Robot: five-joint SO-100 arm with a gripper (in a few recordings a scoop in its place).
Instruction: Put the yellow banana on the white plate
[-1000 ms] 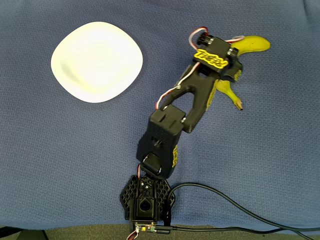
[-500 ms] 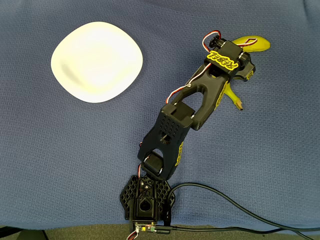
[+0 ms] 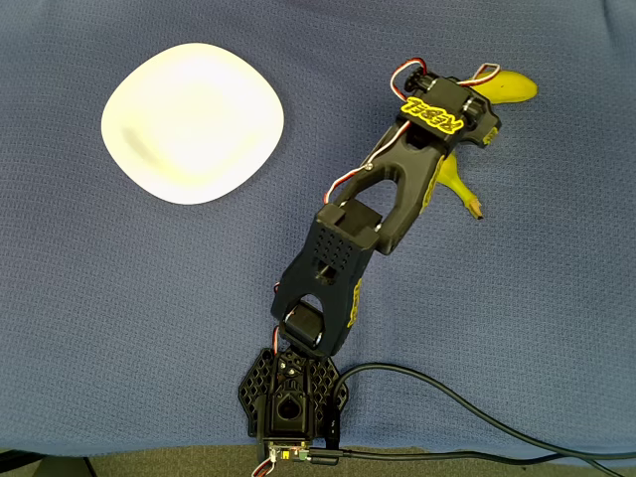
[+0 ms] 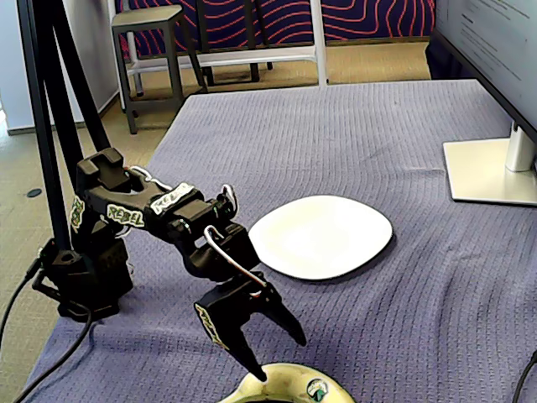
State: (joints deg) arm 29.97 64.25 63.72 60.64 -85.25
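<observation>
Cloth (image 3: 119, 328) comes first: a blue-grey woven sheet covering the whole table, and everything I am steering sits on it. In the overhead view the black arm (image 3: 343, 248) runs from its base at six o'clock out toward one o'clock. The white plate (image 3: 192, 122) lies bare at about ten o'clock, well apart from the arm's head. The yellow banana (image 3: 505, 85) rests on the cloth at one o'clock, mostly hidden under the wrist, its dark stem tip poking out below.

In the fixed view the gripper (image 4: 274, 355) hangs just over the banana (image 4: 289, 389), fingers spread apart and pointing down, one tip at or just above the peel; I cannot tell whether it touches. Nothing is clamped.

By my reckoning the task is barely begun: the reach is made, but the grasp, the lift, the carry across to ten o'clock and the release onto the plate all remain.
</observation>
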